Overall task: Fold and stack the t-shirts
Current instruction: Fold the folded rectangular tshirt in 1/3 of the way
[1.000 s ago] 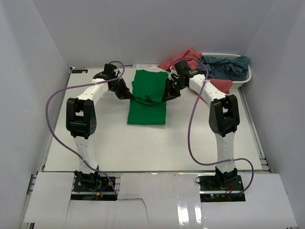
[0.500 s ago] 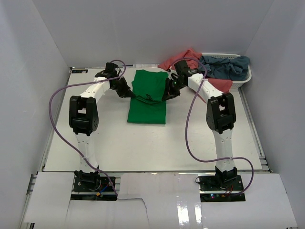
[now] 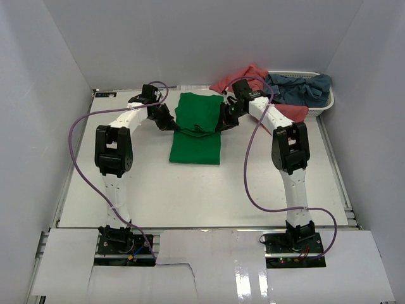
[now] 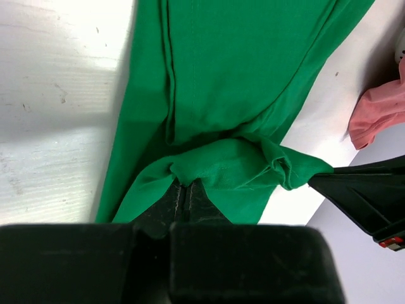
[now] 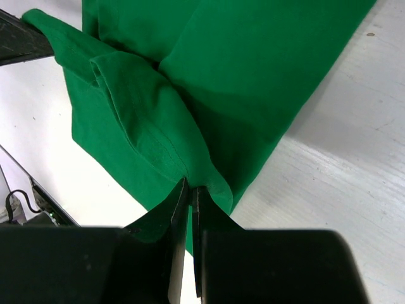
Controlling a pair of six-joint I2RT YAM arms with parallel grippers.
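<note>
My left fingers (image 4: 168, 206) and right fingers (image 5: 166, 212) are pinched shut on opposite side edges of the green shirt (image 3: 196, 142), its long axis running away from me between them.

1. a bright green cloth t-shirt (image 3: 196, 144) lies as a long folded strip on the white table (image 3: 190, 190), toward 12 o'clock from the table's middle.
2. the left gripper (image 3: 169, 125) is closed on the strip's 9 o'clock edge.
3. the right gripper (image 3: 223, 125) is closed on its 3 o'clock edge, and a crease crosses the cloth between them.
4. a white slatted plastic basket (image 3: 328, 101) sits at the table's 2 o'clock corner with a dusty grey-blue shirt (image 3: 304, 87) draped over it.
5. a salmon-pink shirt (image 3: 247, 74) spills out at the basket's 9 o'clock side.
</note>
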